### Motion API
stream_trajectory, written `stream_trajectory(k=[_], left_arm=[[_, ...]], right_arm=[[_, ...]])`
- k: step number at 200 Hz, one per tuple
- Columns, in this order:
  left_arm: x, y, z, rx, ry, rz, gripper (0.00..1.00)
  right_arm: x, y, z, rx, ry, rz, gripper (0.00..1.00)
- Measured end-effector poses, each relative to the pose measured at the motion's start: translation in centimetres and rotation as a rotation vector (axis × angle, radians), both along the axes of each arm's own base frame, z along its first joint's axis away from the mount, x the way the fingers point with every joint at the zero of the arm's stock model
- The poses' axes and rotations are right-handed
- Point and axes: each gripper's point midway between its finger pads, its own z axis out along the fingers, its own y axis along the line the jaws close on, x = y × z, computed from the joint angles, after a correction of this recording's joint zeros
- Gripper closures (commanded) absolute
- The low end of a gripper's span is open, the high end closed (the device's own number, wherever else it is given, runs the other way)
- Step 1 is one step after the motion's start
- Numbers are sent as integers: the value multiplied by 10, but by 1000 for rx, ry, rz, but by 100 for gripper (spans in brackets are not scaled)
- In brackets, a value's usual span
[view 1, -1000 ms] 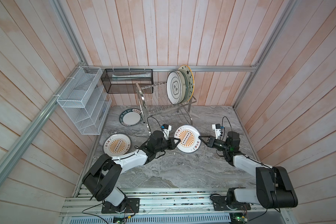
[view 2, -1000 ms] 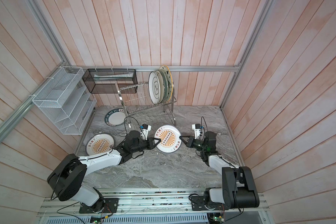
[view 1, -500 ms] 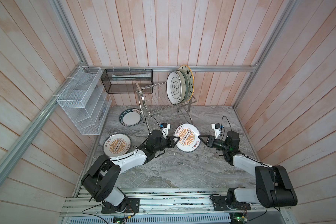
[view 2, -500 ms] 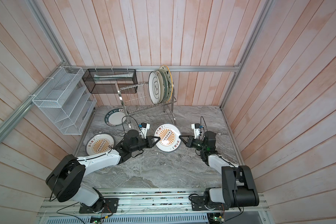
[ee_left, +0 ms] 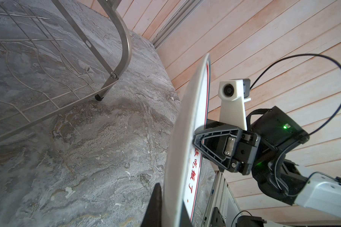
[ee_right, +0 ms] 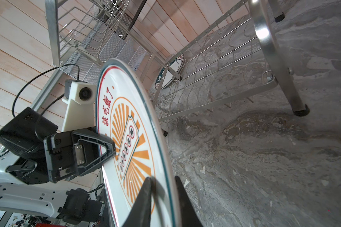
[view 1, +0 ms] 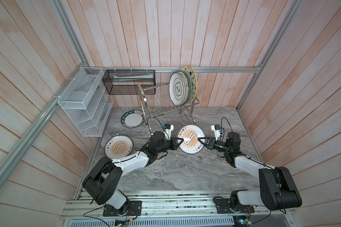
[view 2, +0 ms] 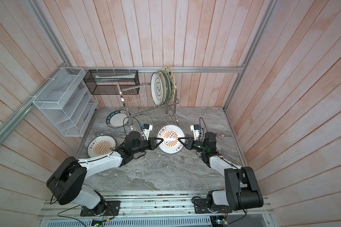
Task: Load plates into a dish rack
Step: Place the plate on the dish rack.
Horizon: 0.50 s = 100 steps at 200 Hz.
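A white plate with an orange sunburst [view 1: 190,144] [view 2: 170,145] stands on edge, tilted, above the marble in front of the dish rack [view 1: 165,106] [view 2: 146,107]. My left gripper [view 1: 182,140] [view 2: 162,140] [ee_left: 170,196] is shut on its rim [ee_left: 185,127]. Opposite, my right gripper [view 1: 198,139] [view 2: 179,139] [ee_right: 162,177] straddles the rim [ee_right: 130,110], with a thin gap between one finger and the plate's face. Three plates [view 1: 178,88] stand upright in the rack's upper tier. Another sunburst plate [view 1: 118,149] and a green-rimmed plate [view 1: 132,120] lie flat on the table.
A white mesh shelf unit [view 1: 83,104] hangs on the left wall and a black mesh basket [view 1: 129,81] on the back rail. The rack's legs and lower wavy wires [ee_right: 215,78] stand just behind the held plate. Wooden walls close in on three sides.
My left jaws have tightened on the plate's rim, and my right jaws have parted slightly. The plate has hardly moved.
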Motion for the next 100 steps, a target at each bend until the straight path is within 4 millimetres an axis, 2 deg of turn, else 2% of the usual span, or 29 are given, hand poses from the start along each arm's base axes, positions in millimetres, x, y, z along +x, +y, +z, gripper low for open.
stream_trajectory(k=[11, 51, 100], left_arm=[[0, 0, 0, 0, 0, 0, 100], [-1, 2, 2, -4, -3, 0, 100], [-2, 6, 1, -5, -2, 0, 100]], right_arm=[[0, 1, 0, -1, -2, 3, 76], [-2, 9, 1, -4, -4, 35, 76], [-6, 13, 2, 3, 3, 57, 80]])
